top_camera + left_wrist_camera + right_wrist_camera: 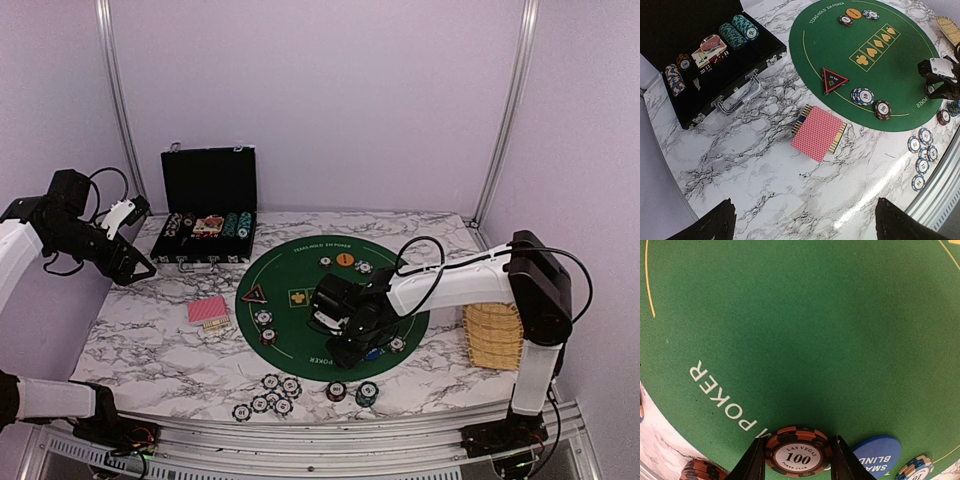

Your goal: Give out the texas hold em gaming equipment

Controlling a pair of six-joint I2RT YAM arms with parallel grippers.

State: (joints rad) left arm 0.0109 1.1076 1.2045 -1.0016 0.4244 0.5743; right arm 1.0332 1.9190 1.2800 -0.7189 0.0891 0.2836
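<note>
- Green felt mat (290,275) lay beneath the right gripper (350,338), its jaws clamped on a red-and-black 100 chip (798,452) near the mat's front edge, beside the blue small-blind button (877,454).
- The left gripper (804,227) hung above the marble table (765,200), jaws wide apart and empty.
- Red-backed cards (818,133) lay stacked on the marble, just off the mat.

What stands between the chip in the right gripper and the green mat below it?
Nothing visible. The right gripper holds the 100 chip over bare green mat; the blue blind button lies close beside it, not underneath.
</note>
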